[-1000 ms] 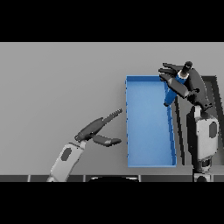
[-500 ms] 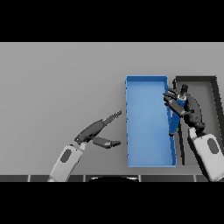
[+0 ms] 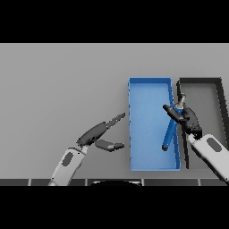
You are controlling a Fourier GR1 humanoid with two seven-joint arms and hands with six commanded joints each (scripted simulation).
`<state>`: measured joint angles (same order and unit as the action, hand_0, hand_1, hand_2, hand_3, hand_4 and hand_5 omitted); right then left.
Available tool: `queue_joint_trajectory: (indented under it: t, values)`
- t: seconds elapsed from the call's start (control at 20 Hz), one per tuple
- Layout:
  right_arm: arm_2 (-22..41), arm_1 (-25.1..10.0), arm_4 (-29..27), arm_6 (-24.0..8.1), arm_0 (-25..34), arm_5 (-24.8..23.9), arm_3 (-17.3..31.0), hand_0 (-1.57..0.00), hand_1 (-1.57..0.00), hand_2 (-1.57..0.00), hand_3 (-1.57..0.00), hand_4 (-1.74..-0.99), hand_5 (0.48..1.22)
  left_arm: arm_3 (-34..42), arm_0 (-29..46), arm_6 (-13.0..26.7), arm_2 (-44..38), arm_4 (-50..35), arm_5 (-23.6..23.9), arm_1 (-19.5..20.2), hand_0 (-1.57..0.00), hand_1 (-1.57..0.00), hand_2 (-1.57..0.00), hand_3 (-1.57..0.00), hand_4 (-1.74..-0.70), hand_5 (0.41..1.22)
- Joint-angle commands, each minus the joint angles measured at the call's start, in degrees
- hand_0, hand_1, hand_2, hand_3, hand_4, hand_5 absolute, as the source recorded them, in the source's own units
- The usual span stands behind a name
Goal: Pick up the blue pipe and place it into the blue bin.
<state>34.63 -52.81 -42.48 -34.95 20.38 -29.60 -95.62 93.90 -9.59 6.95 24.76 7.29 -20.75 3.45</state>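
The blue pipe (image 3: 170, 129) is seen slanting inside the blue bin (image 3: 147, 123), its upper end clamped in the curled fingers of the right hand (image 3: 184, 115) at the bin's right wall, its lower end down near the bin floor. A dark bin (image 3: 219, 103) is set just right of the blue one. On the grey worktop (image 3: 62, 85), left of the blue bin, the left hand (image 3: 100, 134) is held with fingers straight and thumb apart.

**Matt finishes all round**

The grey surface (image 3: 58, 85) looks smooth and matt. The blue bin (image 3: 147, 89) and blue pipe (image 3: 169, 132) look like smooth plastic. The dark bin (image 3: 210, 96) is matt. The forearm shells appear slightly glossy.
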Motion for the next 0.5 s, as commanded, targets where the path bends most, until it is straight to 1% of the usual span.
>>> queue_joint_trajectory:
  t: [0.0, 0.05, 0.1, 0.15, 0.2, 0.3, 0.35, 0.45]
  values:
    - [3.5, -2.1, -2.0, 0.0, 2.1, 0.5, 0.9, -0.38, -0.35, -0.35, -0.21, -1.219, 1.137, 0.3, -0.1, 0.2, 0.3, 0.0, 0.2, -0.5, 0.0, 0.0, 0.0, 0.0, -0.88, 0.43]
    - [6.7, -3.7, -2.9, 0.0, 4.0, 1.3, 1.4, -0.31, -0.28, -0.28, -0.16, -1.175, 1.084, 0.1, 0.0, 0.4, 0.4, 0.1, 0.3, -0.7, 0.0, 0.0, 0.0, 0.0, -0.88, 0.429]
    - [8.6, -4.6, -3.1, 0.0, 5.0, 2.3, 1.6, -0.24, -0.22, -0.22, -0.13, -1.142, 1.03, 0.3, 0.4, 0.1, 0.4, 0.1, 0.2, -0.5, 0.0, 0.0, 0.0, 0.0, -0.88, 0.429]
    - [10.2, -5.1, -3.3, 0.0, 5.9, 2.6, 1.9, -0.2, -0.18, -0.18, -0.1, -1.11, 0.979, 0.3, 0.4, 0.2, 0.4, 0.1, 0.2, -0.4, 0.0, 0.0, 0.0, 0.0, -0.89, 0.428]
    - [13.2, -6.2, -4.6, 0.0, 8.2, 2.9, 2.6, -0.16, -0.14, -0.14, -0.08, -1.083, 0.934, 0.3, 0.4, -0.1, 0.3, -0.1, 0.1, -0.4, 0.0, 0.0, 0.0, 0.0, -0.89, 0.428]
    - [18.3, -7.4, -6.4, 0.0, 12.1, 2.6, 3.1, -0.1, -0.09, -0.09, -0.05, -1.071, 0.868, 0.5, 0.5, 0.2, 0.2, -0.1, 0.0, -0.2, 0.0, 0.0, 0.0, 0.0, -0.89, 0.426]
    - [19.3, -7.4, -6.6, 0.0, 12.9, 2.1, 3.1, -0.08, -0.07, -0.07, -0.04, -1.063, 0.846, 0.2, -0.1, 0.6, 0.2, 0.1, 0.1, -0.3, 0.0, 0.0, 0.0, 0.0, -0.89, 0.427]
    - [21.9, -8.1, -6.6, 0.0, 14.7, 2.7, 3.9, -0.05, -0.05, -0.05, -0.03, -1.051, 0.787, 0.9, 1.1, -0.2, 0.8, 0.3, 0.3, -0.4, 0.0, 0.0, 0.0, 0.0, -0.89, 0.428]
